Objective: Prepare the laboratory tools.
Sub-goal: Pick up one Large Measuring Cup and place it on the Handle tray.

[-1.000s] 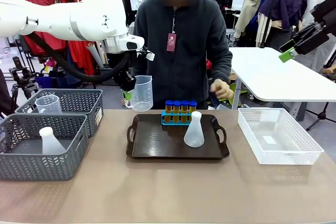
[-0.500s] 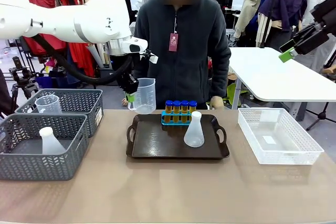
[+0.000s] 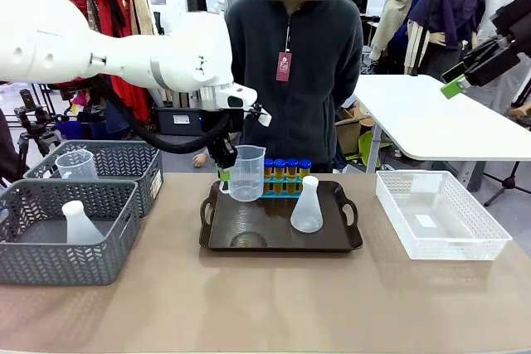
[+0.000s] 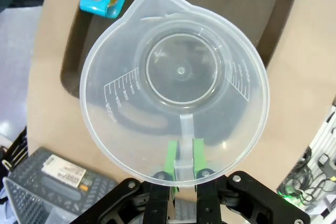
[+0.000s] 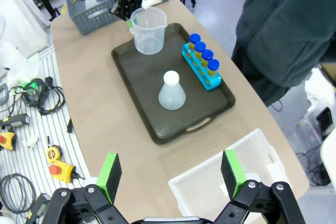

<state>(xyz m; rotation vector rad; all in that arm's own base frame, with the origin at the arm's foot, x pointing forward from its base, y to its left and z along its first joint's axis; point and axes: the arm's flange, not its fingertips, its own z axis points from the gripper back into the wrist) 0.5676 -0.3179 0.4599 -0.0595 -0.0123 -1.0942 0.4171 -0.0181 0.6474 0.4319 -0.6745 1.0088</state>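
My left gripper point(image 3: 225, 170) is shut on the handle of the clear measuring beaker point(image 3: 246, 173), which hangs upright just above the back left of the dark tray point(image 3: 249, 238). In the left wrist view the green pads point(image 4: 170, 160) pinch the handle of the beaker point(image 4: 178, 72). The blue rack point(image 3: 286, 186) with several blue-capped amber tubes point(image 3: 285, 168) stands at the tray's back edge, right beside the beaker. The white conical flask point(image 3: 306, 205) stands on the tray's right half. My right gripper point(image 5: 170, 174) is open, high over the table's right side point(image 3: 459, 79).
Two grey baskets point(image 3: 50, 242) at the left hold another beaker point(image 3: 76, 163) and another flask point(image 3: 79, 223). A white basket point(image 3: 440, 215) sits at the right. A person stands behind the table's far edge, arms down.
My left arm has carried the beaker right and down, from near the tray's back left corner to over the tray. The person's hand has dropped away from the rack.
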